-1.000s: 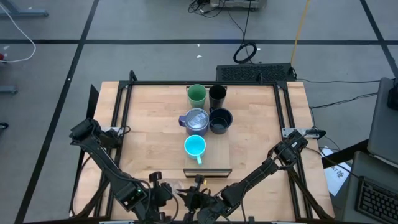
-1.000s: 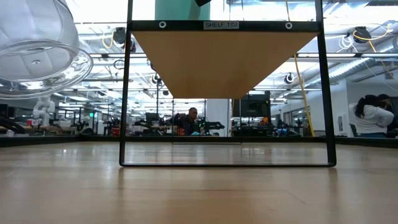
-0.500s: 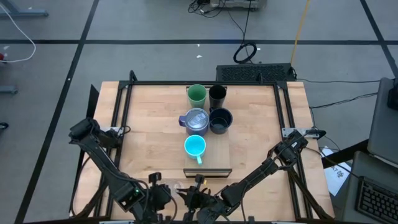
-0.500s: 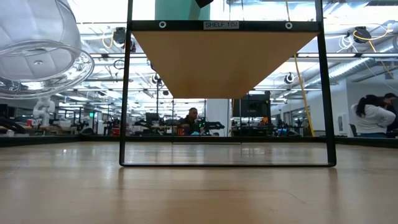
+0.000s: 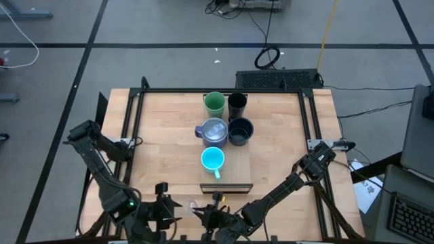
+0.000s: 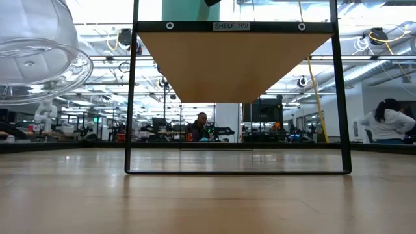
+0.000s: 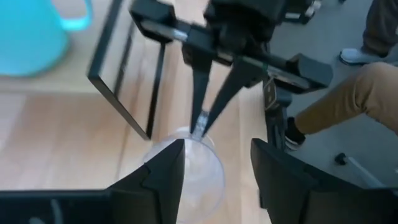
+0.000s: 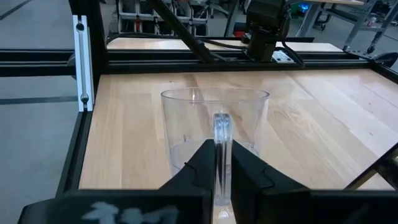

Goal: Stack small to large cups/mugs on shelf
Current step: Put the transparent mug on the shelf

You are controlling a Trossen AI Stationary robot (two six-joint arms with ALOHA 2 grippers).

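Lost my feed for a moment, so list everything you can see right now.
green cup: one, green, shelf's far end
tumbler: one, black, beside the green cup
lavender mug: one, grey-lavender, mid shelf
wide mug: one, black, beside the lavender mug
cyan mug: one, cyan, nearer the shelf's front
clear glass: one, clear, off the shelf at the table's near edge
shelf: one, light wood, table centre
table: one, wood
people: at least two, background
right pincer: shut on the glass's handle
left pincer: open, clear of the glass
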